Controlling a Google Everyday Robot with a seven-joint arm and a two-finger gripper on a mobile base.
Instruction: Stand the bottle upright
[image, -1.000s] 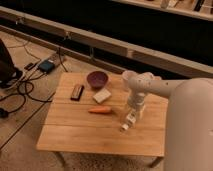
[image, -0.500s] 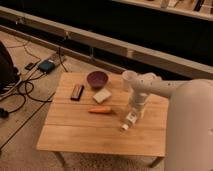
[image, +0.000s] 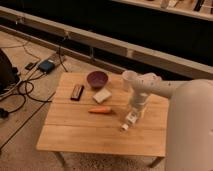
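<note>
Hand (image: 134, 113) is hovering released over the lying bottle (image: 128, 122), needs to be clamping mid-body before tipping up

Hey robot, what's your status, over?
Gripper low over the table, at the bottle. Bottle not yet upright. Carrot and block nearby, apart from it.

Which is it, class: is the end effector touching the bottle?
Cannot tell. The camera view shows the end effector low over the lying bottle, overlapping it; neither contact nor gap shows plainly.
</note>
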